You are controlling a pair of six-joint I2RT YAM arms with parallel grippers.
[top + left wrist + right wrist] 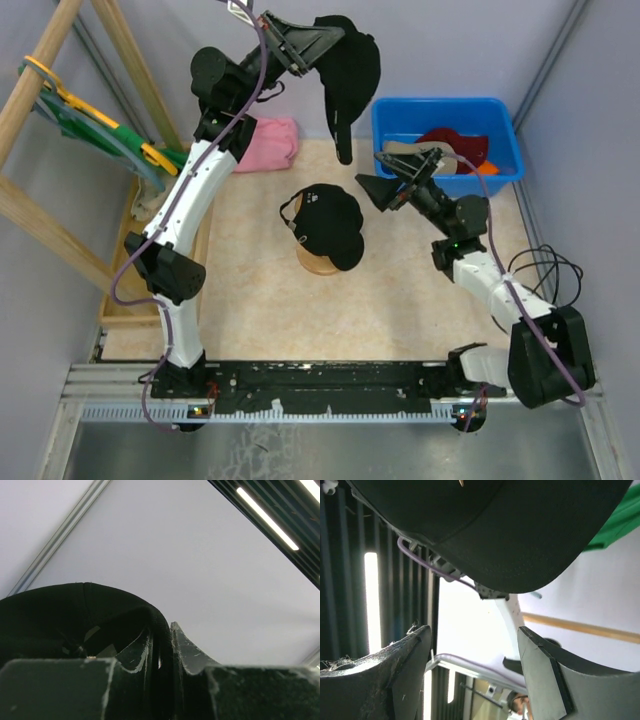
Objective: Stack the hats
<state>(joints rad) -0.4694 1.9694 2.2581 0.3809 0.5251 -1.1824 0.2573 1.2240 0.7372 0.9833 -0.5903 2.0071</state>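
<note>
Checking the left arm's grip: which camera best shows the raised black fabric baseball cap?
Top external: the whole black fabric baseball cap hangs from the left gripper. Left wrist shows only the edge pinched between its fingers; right wrist, the brim's underside.

Soft, even light from above fills the top external view. The table (250, 300) carries only a faint shadow around the wooden stand (318, 265), and detail is sharp to the corners. The left wrist view faces a pale, bright wall, and a strip light (265, 515) glares white from the dark ceiling. The held black cap (50, 615) reads as a nearly featureless dark mass, and the left fingers (192, 655) are soft. In the right wrist view a vertical light bar (371, 600) blows out, and the right fingers (395, 675) sit dim and blurred.
</note>
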